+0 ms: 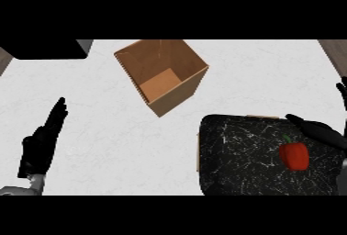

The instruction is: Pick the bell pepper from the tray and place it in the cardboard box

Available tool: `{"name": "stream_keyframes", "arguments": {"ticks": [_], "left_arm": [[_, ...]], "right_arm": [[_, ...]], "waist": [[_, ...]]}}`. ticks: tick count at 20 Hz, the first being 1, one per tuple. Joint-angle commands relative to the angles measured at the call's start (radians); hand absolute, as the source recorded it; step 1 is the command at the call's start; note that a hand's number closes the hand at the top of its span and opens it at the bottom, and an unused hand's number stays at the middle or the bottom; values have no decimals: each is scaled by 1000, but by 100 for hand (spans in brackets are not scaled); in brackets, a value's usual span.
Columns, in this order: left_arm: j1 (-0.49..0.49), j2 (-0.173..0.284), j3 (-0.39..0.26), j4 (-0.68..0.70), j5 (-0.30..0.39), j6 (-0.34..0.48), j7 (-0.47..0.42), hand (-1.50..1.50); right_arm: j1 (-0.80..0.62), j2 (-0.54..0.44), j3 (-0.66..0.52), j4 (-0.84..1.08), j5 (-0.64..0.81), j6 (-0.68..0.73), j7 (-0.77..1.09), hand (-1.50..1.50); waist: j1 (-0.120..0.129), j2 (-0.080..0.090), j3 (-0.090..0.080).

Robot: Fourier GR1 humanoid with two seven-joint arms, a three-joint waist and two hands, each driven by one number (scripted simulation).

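You're at the reach step: the bell pepper (294,156) sits near the tray's (237,151) right edge, not grabbed yet. Your right hand (322,131) hovers just beside it, fingers released; the left hand (42,140) rests open near the counter's (102,114) left edge. Next you'll need to close around it, then carry it to the cardboard box (163,75).

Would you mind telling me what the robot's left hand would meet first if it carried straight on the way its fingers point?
Nothing close: the black left hand points up-right over bare white counter. The open brown cardboard box lies well right of that line, though depth is unclear.
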Motion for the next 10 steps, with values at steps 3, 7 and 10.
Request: {"name": "stream_keyframes", "arguments": {"ticks": [3, 7, 10], "left_arm": [[10, -60, -44, -26, -79, 36, 32, 0], [58, -27, -16, -65, -55, 23, 29, 0], [4, -29, -11, -47, -61, 20, 65, 0]], "right_arm": [[95, -129, -40, -40, 48, 92, -7, -150], [174, -317, -2, -70, 176, 196, 100, -150], [169, -409, 40, -134, 194, 310, 250, -150]], "waist": [[3, -1, 0], [1, -5, -3], [-1, -3, -3]]}}
